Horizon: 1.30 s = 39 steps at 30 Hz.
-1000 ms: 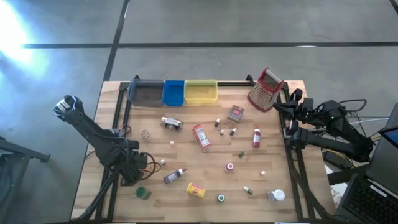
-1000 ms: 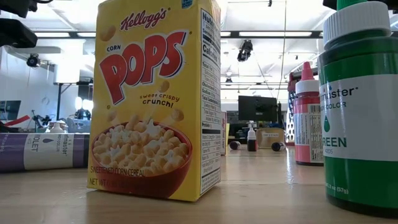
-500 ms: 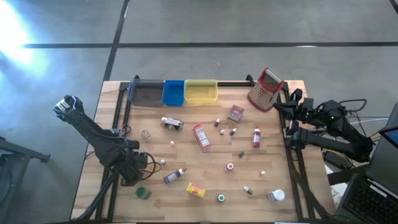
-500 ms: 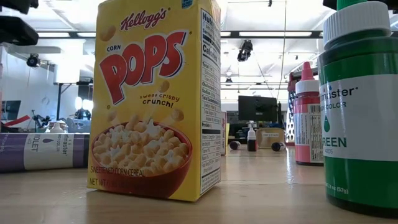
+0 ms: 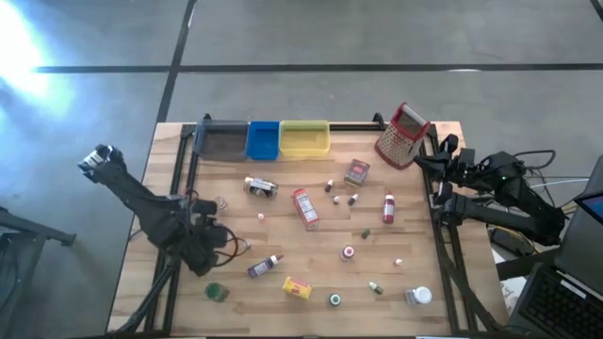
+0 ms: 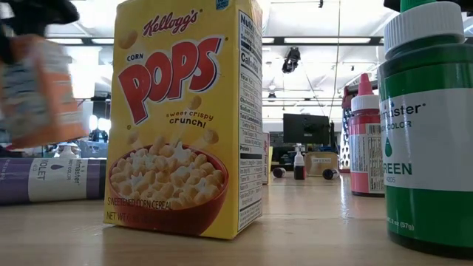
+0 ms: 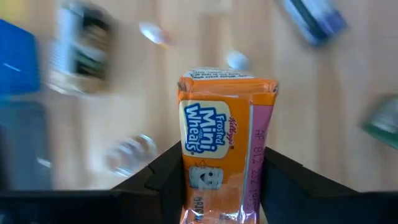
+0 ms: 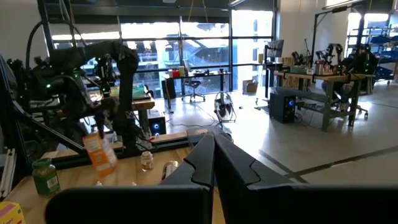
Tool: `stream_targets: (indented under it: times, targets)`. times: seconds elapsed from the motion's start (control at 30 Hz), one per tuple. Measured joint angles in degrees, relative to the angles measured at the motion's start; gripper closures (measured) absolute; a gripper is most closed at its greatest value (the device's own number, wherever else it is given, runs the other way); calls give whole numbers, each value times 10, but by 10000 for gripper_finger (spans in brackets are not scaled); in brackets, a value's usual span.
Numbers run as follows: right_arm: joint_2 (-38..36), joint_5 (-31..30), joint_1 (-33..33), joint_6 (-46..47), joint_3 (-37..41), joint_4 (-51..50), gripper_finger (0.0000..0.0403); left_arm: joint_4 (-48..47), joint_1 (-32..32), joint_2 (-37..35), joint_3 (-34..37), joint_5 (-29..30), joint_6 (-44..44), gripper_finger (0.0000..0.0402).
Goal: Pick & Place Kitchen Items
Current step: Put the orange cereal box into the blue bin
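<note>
I have the left gripper (image 7: pixel 217 186) clamped on an orange Frosted Mini-Wheats box (image 7: pixel 225 140), one dark finger (image 7: pixel 165 174) on each long side, the jaws about half apart with the box filling the gap. In the low view the box (image 6: pixel 41 92) hangs clear of the table (image 6: pixel 236 240), to the left of the yellow Corn Pops box (image 6: pixel 185 118), and it is badly smeared there. From the right wrist it shows again (image 8: pixel 99 152), off the tabletop and leaning slightly, near a small green-capped jar (image 8: pixel 45 177).

From above, the left gripper (image 5: pixel 209 247) sits well to the left of the Corn Pops box (image 5: pixel 297 288), and the arm hides the held box, so I cannot pick it out there. The table items in the left wrist view are blurred beyond naming.

The held box's long axis runs out along the fingers, its folded top end pointing away from the wrist and its printed front facing the wrist camera.

The right gripper (image 8: pixel 213 152) waits at the table's right edge, far to the right of the Corn Pops box, fingers pressed together on nothing.
</note>
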<state>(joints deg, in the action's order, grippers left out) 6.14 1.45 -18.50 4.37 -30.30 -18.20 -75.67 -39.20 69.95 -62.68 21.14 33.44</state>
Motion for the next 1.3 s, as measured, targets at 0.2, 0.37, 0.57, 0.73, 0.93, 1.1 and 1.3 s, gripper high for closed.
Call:
stream_targets:
  times: [0.2,0.37,0.57,0.73,0.93,1.1,1.3]
  targets:
    - [0,0,0,0,0,0,394,0,74,0,-31,89,-103,232]
    - [0,0,0,0,0,0,394,7,165,0,-71,140,-218,232]
    - [0,0,0,-1,0,0,394,52,304,0,-126,146,-352,232]
    - [0,0,0,0,0,0,394,81,410,0,-153,139,-450,234]
    - [0,0,0,0,0,0,394,144,518,6,-163,94,-530,234]
    - [0,0,0,0,0,0,394,184,582,30,-163,48,-589,234]
    - [0,0,0,0,0,0,394,193,635,75,-163,40,-646,234]
